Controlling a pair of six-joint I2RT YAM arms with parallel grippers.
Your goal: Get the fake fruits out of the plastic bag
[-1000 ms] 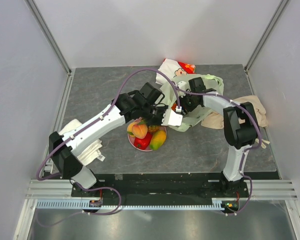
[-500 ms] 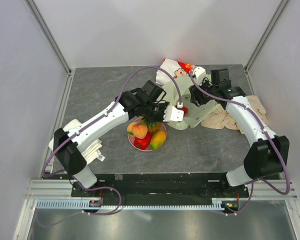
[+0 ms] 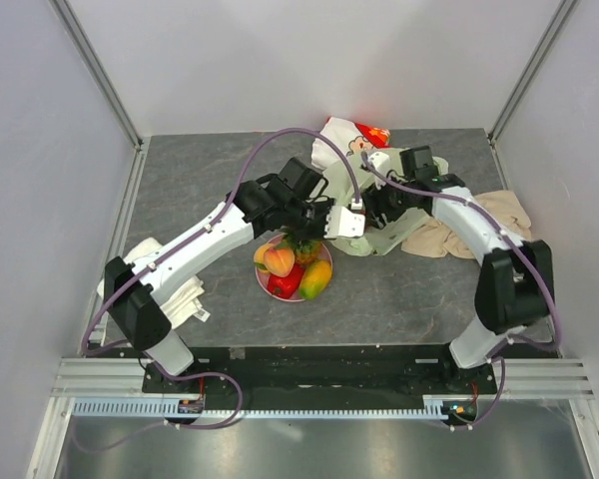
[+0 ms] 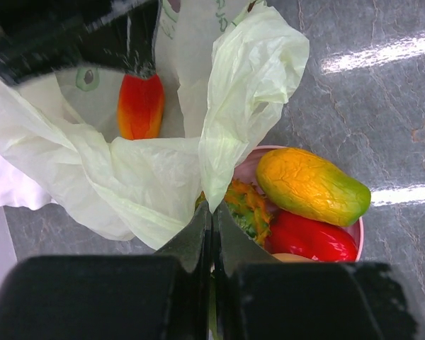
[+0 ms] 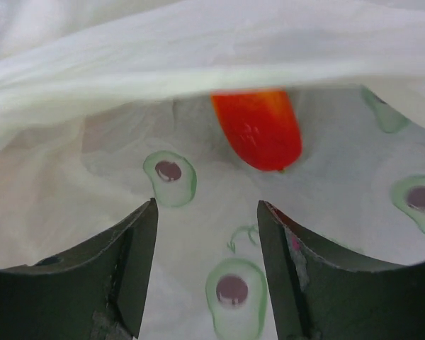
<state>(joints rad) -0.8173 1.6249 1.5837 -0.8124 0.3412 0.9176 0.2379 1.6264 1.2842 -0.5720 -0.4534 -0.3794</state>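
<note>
The plastic bag is a pale-green film lying right of the pink plate. My left gripper is shut on the bag's edge and holds its mouth up. Inside the bag lies a red-orange fruit, which shows ahead of my right gripper as a red fruit. That gripper is open inside the bag's mouth, a short way from the fruit and holding nothing. On the plate lie a mango, a red pepper, a pineapple and a peach.
A white-and-red printed pouch lies behind the bag. A beige cloth is bunched to its right under the right arm. A white cloth lies at the left by the left arm's base. Walls close in the table's sides and back.
The right arm swung out to the right and came partway back; its gripper now reaches into the bag's mouth. The left gripper has kept its hold on the bag's edge.
</note>
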